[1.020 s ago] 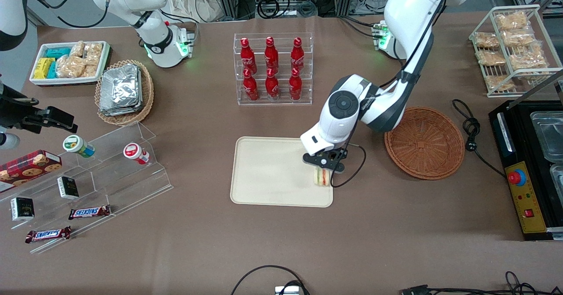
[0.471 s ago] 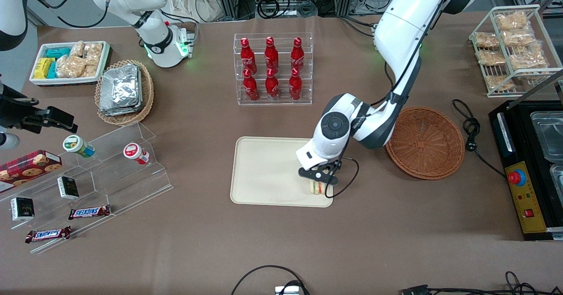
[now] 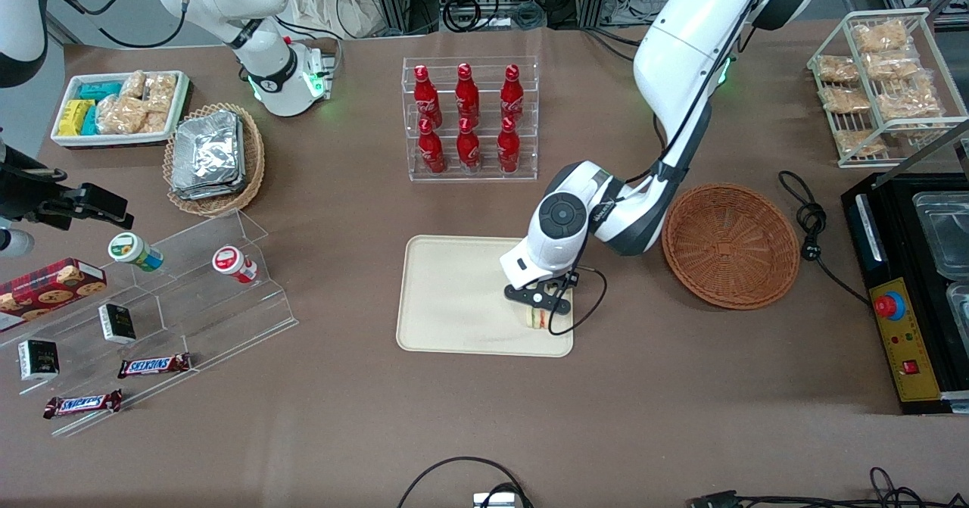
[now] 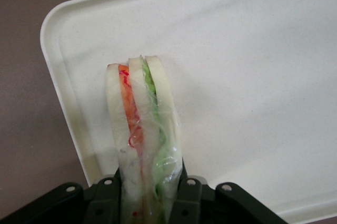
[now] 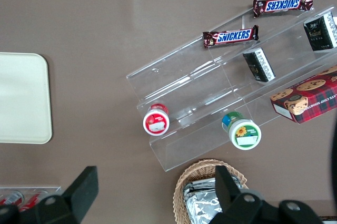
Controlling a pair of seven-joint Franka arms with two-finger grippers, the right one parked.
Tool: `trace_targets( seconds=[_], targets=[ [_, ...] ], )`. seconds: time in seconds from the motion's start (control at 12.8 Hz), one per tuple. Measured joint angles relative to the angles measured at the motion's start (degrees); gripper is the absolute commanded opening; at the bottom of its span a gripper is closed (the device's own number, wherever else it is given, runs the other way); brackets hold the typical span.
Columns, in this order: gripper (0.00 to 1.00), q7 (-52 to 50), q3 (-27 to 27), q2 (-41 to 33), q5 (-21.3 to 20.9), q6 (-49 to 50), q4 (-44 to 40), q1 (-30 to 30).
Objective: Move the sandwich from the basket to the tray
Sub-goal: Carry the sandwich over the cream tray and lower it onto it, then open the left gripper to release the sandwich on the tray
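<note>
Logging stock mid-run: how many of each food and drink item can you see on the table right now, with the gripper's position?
Red bottles in the clear rack: 6
Snickers bars: 2
Round tubs on the acrylic steps: 2
Cookie box: 1
Sandwich: 1, being released by the gripper on the tray; the basket holds nothing
Total: 12
</note>
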State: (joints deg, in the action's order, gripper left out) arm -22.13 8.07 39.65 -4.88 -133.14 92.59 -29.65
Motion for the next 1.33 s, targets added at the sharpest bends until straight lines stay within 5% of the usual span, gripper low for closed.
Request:
trace_targets(
  seconds=[0.63,1.33],
  targets=[
    [1.00,-1.3,-0.3,0.1,-0.2,0.9,-1.4,0.0],
    [1.00,-8.2,-6.9,-10.6,-0.3,22.9,-10.4,0.6]
  ],
)
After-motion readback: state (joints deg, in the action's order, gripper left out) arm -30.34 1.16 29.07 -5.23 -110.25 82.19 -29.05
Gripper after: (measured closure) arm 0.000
